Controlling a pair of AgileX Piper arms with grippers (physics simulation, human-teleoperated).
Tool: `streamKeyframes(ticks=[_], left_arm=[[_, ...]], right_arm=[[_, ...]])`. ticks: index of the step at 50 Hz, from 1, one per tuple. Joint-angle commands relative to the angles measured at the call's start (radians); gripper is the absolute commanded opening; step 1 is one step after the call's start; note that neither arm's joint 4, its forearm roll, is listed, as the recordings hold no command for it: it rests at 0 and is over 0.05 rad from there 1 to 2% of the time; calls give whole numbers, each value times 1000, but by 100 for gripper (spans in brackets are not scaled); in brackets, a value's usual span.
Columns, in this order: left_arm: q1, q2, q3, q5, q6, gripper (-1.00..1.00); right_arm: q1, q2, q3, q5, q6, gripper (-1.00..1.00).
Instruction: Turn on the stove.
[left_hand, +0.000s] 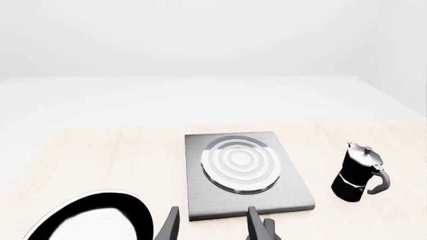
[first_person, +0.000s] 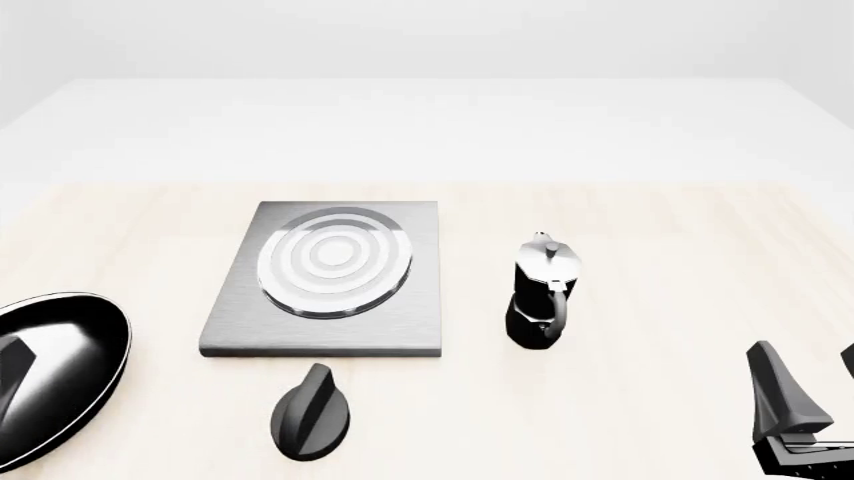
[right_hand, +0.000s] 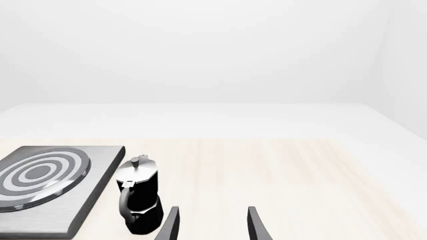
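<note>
No text, label, brand or number can be read anywhere (all surfaces render plain).

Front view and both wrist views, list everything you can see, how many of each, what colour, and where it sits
stove: one, brushed grey slab with silver ringed burner, centre of the table.
knob: one, black, ridged, on the table just in front of the stove's near edge, apart from it.
moka pot: one, black and silver, upright, right of the stove.
frying pan: one, black, left of the stove, cut off by the picture edge.
table: one, pale wood.
left gripper: one, dark, open, empty.
right gripper: one, dark, open, empty, near right.
</note>
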Motion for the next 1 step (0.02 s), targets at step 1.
streamKeyframes(ticks=[1], left_arm=[[-8,-8,-12,54,-2,100]], right_arm=[[0,0,0,0,0,100]])
